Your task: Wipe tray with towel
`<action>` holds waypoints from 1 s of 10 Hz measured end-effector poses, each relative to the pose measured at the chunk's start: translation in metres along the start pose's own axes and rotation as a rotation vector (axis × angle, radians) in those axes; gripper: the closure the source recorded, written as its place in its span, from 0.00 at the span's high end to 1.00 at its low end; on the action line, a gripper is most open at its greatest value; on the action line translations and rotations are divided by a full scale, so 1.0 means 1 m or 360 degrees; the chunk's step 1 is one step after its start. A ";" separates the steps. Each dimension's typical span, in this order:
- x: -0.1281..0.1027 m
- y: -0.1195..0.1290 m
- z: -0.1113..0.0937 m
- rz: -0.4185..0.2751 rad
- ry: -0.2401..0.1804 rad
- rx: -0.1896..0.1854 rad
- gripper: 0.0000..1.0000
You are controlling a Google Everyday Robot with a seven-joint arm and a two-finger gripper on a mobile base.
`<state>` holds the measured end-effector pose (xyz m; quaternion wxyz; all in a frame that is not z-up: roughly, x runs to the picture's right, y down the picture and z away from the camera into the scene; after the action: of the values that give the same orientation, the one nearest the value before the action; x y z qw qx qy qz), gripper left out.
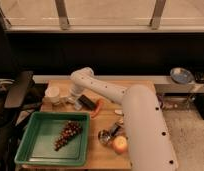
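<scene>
The green tray lies at the table's front left with a bunch of dark grapes in it. My white arm reaches from the lower right over the table and bends down at the back left. The gripper is low over the table, just right of a white cup and behind the tray's far rim. A small pale patch at the gripper's tip may be the towel; most of it is hidden by the gripper.
A dark block and an orange carrot-like piece lie right of the gripper. A metal scoop and a round yellow fruit sit front right. A blue plate stands far right, a black chair at left.
</scene>
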<state>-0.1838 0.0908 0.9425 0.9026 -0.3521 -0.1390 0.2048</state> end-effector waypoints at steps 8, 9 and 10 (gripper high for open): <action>-0.025 0.011 -0.055 -0.0007 -0.0208 0.0077 0.00; -0.036 0.017 -0.080 -0.0012 -0.0262 0.0099 0.00; -0.047 0.023 -0.105 -0.0014 -0.0318 0.0116 0.00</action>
<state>-0.1896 0.0237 0.8464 0.8974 -0.2964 -0.2222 0.2397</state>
